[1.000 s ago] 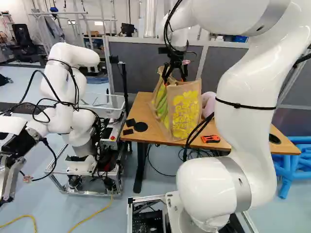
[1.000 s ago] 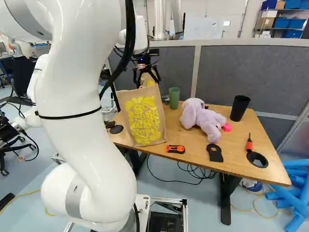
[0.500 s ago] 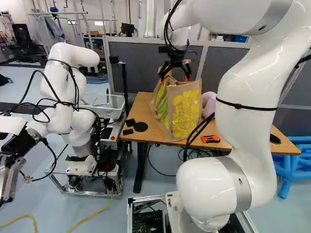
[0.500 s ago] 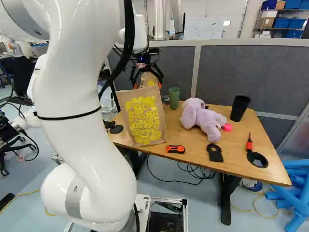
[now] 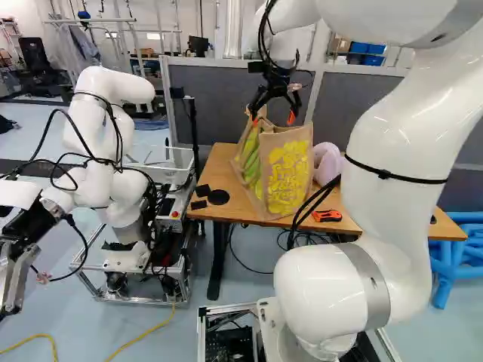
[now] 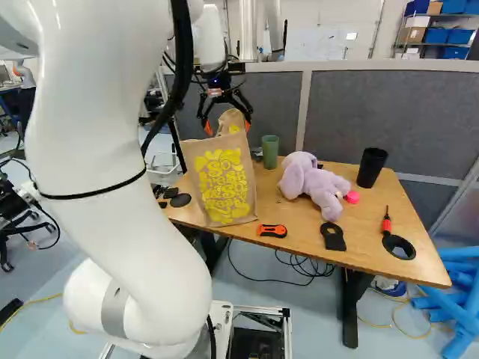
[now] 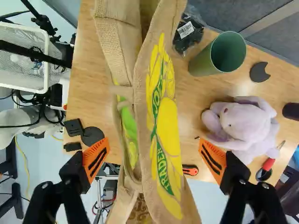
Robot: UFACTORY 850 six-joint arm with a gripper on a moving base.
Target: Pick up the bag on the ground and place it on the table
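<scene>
1. The tool (image 6: 227,127) is spread wide; in the wrist view its two orange pads (image 7: 96,157) stand well apart, one on each side of the bag.
2. It grips nothing. A gap shows between each pad and the bag, though in the base views the handle crowds one fingertip and I can't quite tell whether they brush.
3. The bag (image 6: 221,179) stands upright on the counter (image 6: 299,213), under the tool, brown with yellow print facing the base. Its mouth is a narrow opening, and green and yellow show on its side.
4. Behind the bag, just beside it in the right base view, is a green cup (image 6: 270,152); a black packet (image 7: 188,32) lies near the cup.
5. Right of these in that view, a lilac plush (image 6: 318,183) lies by a pink piece (image 6: 352,197), with a black cup (image 6: 372,166) beyond.
6. Nearer the base are an orange cutter (image 6: 272,230), a flat black holder (image 6: 332,236) and a red screwdriver (image 6: 387,223) touching a black ring (image 6: 399,247).
7. Left of the bag in the left base view, a black disc (image 5: 218,197) lies beside two small black blocks.
8. Farther left stands another robot (image 5: 98,151); blue tubes (image 6: 460,299) lie past the counter's right end.
</scene>
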